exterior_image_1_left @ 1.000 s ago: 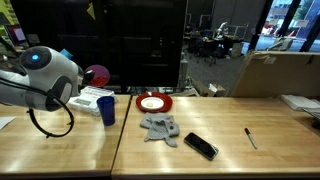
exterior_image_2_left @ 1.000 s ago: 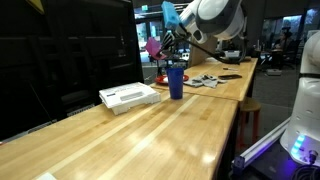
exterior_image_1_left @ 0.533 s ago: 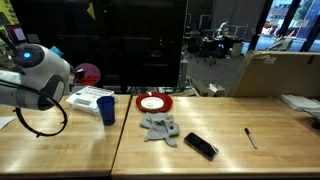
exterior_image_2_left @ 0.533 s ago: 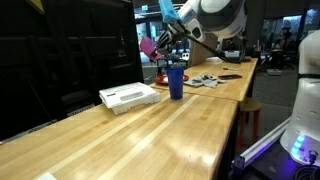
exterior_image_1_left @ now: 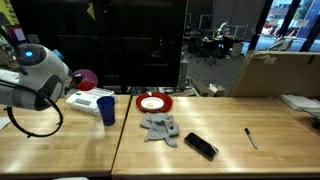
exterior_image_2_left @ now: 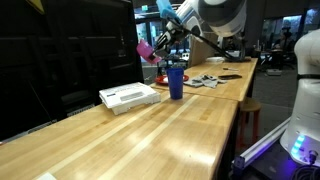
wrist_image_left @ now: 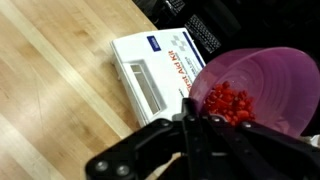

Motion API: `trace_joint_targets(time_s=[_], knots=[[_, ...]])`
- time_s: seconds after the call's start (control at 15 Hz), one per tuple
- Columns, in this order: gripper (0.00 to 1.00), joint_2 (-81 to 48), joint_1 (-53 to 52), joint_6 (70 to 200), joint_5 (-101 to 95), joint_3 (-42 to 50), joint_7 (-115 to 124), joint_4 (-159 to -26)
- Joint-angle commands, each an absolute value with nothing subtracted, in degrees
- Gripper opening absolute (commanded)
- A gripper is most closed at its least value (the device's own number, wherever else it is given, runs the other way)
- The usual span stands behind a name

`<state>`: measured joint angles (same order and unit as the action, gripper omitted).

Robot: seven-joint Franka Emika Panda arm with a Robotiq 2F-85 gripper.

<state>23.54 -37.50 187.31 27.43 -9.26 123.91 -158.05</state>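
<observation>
Your gripper is closed tight on the rim of the pink bowl. The fingers pinch the thin wall at one place only, and nothing else supports the bowl. It hangs in the air, clear of the table. Inside it lie many small red pieces, and they gather toward the gripped side, so the bowl seems to be a little tilted.

I judge that the bowl is light plastic, stiff but smooth. With a hold at one point of the rim it can turn between the fingers. The pieces are loose and will roll or spill with any tilt or quick move. The rim is the only part that offers a good hold; the round wall below it would slip.

Directly under the bowl lies the white box. In an exterior view the box sits near the back edge of the table, with the blue cup just beside it. Further along the back edge is the red plate. In front of the plate lies the grey cloth. The black phone is near the front edge, and the pen lies beyond it.
</observation>
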Motion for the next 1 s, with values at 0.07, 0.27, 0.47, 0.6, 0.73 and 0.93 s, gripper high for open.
trace_joint_targets(time_s=[0.07, 0.27, 0.47, 0.6, 0.73, 0.93], knots=[[0.01, 26.4, -29.4, 178.4, 28.6, -14.9, 129.4, -160.2], [0.04, 24.0, -28.0, 177.7, 28.2, -15.6, 128.3, -159.0], [0.04, 24.2, -22.6, 175.3, 27.1, -19.5, 129.9, -158.9], [0.01, 23.8, -22.0, 175.5, 26.5, -19.9, 129.6, -158.5], [0.01, 23.5, -21.3, 175.2, 25.5, -20.2, 129.3, -158.1], [0.01, 23.3, -22.8, 176.3, 24.8, -18.9, 127.5, -157.4]])
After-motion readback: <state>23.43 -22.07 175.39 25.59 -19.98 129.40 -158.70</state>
